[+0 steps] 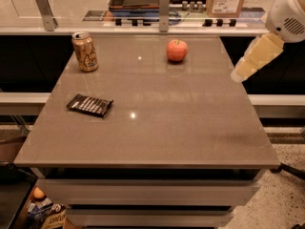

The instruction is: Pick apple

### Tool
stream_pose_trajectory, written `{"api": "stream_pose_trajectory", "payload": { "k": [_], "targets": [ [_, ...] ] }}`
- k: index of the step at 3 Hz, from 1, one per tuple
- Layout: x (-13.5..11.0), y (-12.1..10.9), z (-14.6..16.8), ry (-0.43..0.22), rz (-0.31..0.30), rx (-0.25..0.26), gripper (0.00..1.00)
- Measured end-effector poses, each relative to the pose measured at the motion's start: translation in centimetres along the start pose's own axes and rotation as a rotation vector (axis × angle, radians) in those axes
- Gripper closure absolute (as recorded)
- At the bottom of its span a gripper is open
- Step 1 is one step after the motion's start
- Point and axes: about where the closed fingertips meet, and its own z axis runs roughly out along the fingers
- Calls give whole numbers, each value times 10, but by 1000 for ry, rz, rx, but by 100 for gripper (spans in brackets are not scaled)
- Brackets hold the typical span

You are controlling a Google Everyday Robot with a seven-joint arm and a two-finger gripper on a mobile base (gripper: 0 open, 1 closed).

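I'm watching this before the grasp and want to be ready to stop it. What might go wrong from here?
1. The apple is round and sits loose near the far edge of the table. A glancing touch may roll it off the back.
2. The pincer hangs by the table's right edge, apart from the apple. If it comes in low, it may clip that edge.
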Motion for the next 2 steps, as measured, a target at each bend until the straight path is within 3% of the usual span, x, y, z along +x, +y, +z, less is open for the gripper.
{"api": "stream_pose_trajectory", "payload": {
  "k": [1,2],
  "targets": [
    [-16,-19,35,-76,147,55,0],
    [-24,-25,66,-146,297,105,0]
  ]
}}
